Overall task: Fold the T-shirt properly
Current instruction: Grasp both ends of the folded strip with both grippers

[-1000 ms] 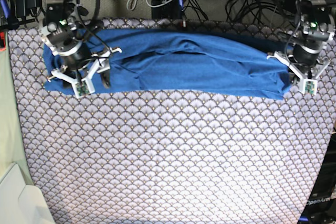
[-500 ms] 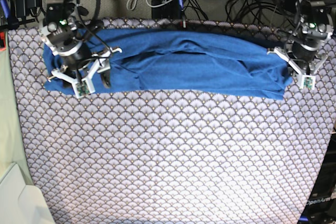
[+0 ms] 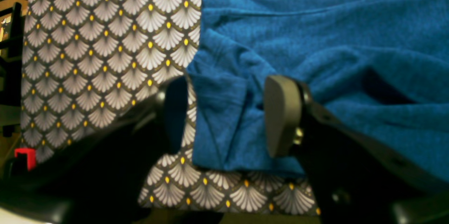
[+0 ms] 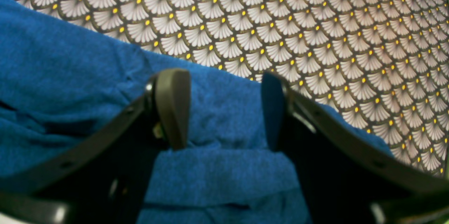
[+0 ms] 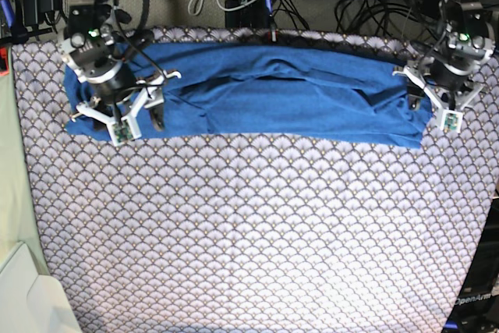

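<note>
We see the T-shirt (image 5: 296, 99) lying as a long blue band across the far part of the scallop-patterned cloth (image 5: 257, 232), reaching nearly from one side edge of that cloth to the other. A dark crease runs through the middle of the T-shirt, and the near half of the cloth lies bare in front of it.

Our left gripper (image 5: 431, 106) hangs over the T-shirt's end on the right of the base view. In the left wrist view its jaws stand apart, released, with a folded corner of the T-shirt (image 3: 224, 119) lying between the two pads; one pad (image 3: 280, 115) is just beside the fabric, the other (image 3: 175, 113) sits over the fabric itself. We cannot tell whether either pad touches the fabric.

Our right gripper (image 5: 139, 120) hangs over the opposite end of the T-shirt. In the right wrist view its jaws are spread wide and hold nothing, the blue fabric (image 4: 70, 76) filling the space under and between the fingers (image 4: 172, 104), with the patterned cloth (image 4: 315, 24) beyond the T-shirt's edge.
</note>
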